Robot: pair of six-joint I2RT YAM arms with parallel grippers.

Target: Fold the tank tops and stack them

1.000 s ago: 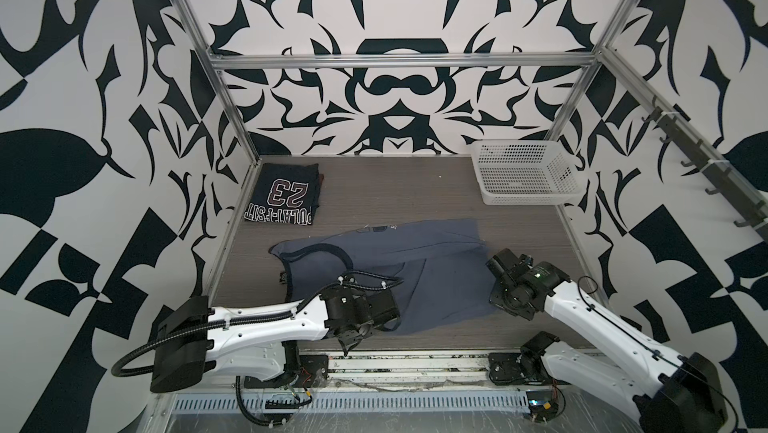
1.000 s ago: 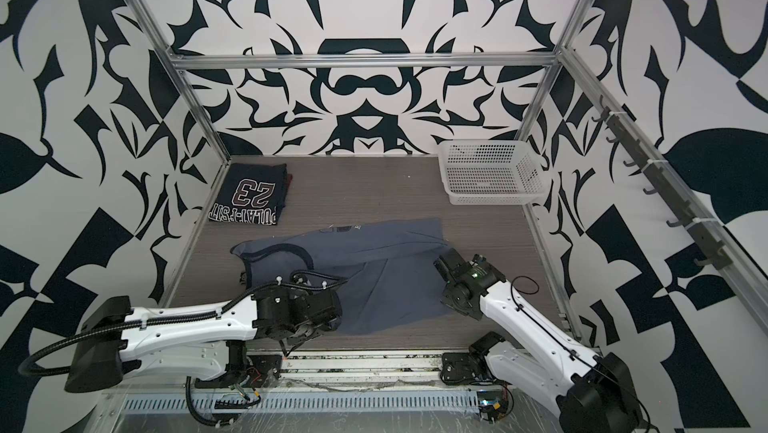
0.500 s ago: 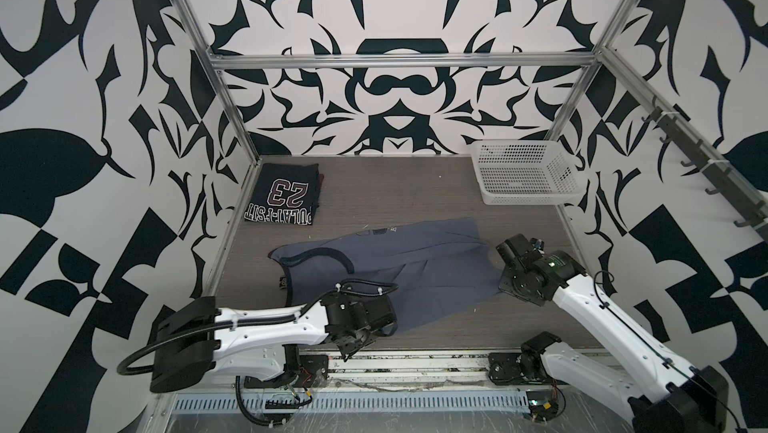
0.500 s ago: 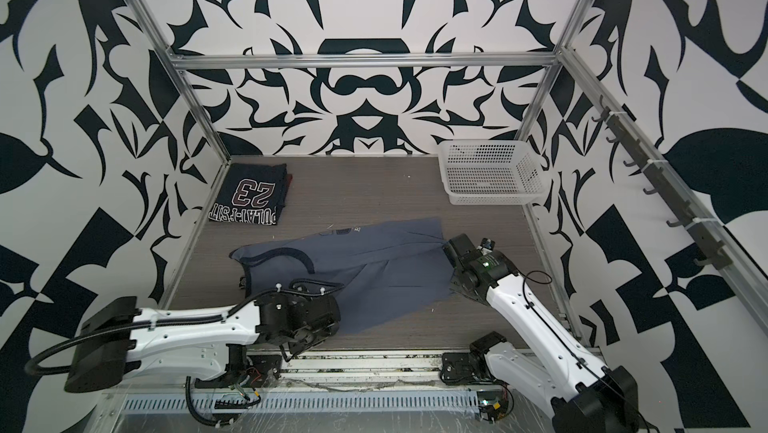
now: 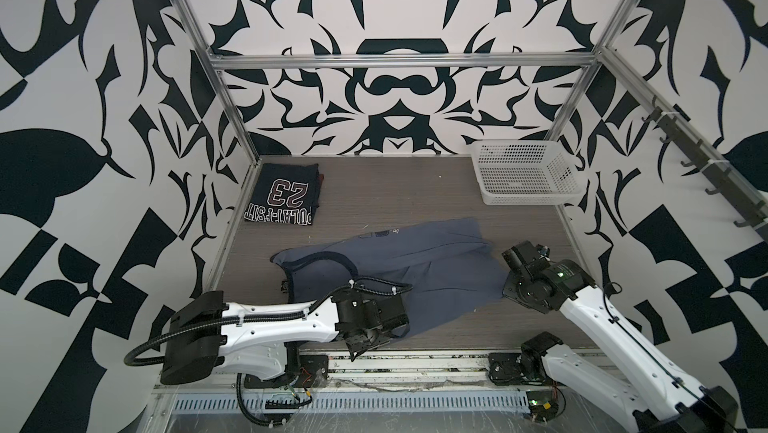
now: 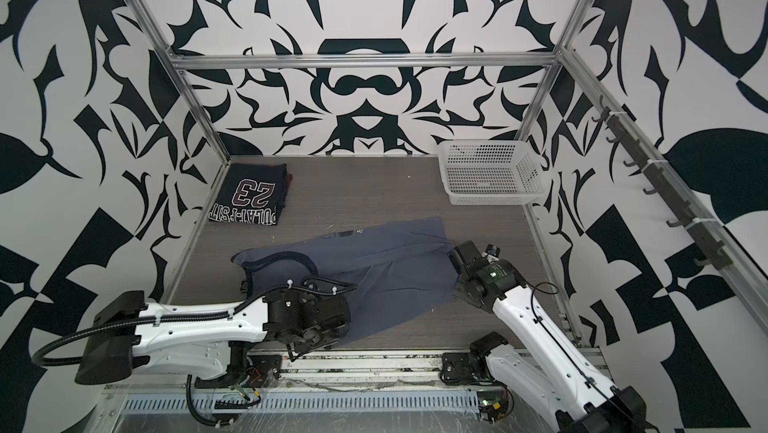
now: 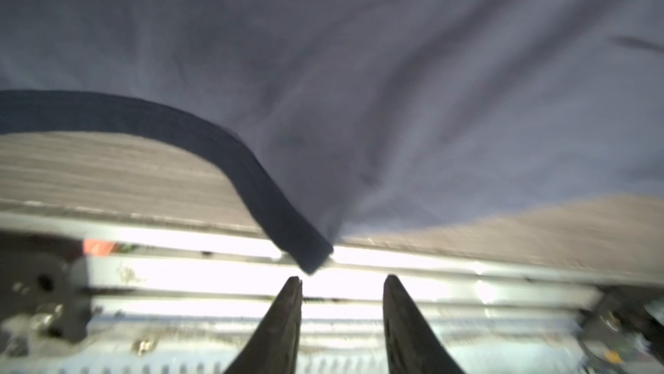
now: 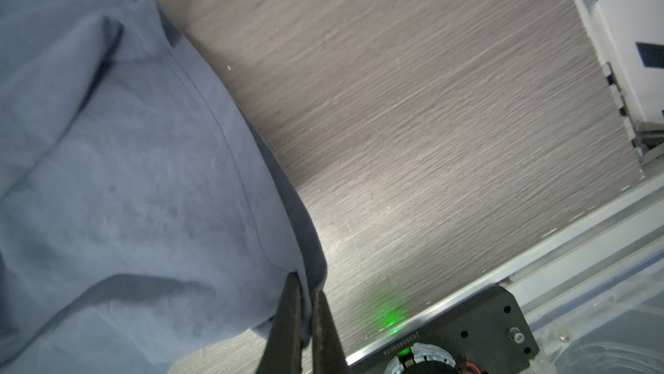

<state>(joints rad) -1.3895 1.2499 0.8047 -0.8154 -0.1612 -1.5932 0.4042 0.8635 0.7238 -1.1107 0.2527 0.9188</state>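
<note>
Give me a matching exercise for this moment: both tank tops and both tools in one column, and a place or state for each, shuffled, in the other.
Column one:
1. navy tank top
2. slate-blue tank top
3. left tool
4. right tool

Column two:
A. shut on a cloth edge
B. folded, far left corner
C. open, holding nothing
D. spread out and wrinkled, in the middle

Pairs: 1-B, 2-D, 3-C, 4-A

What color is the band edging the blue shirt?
The band is dark navy, clearest in the left wrist view.
</note>
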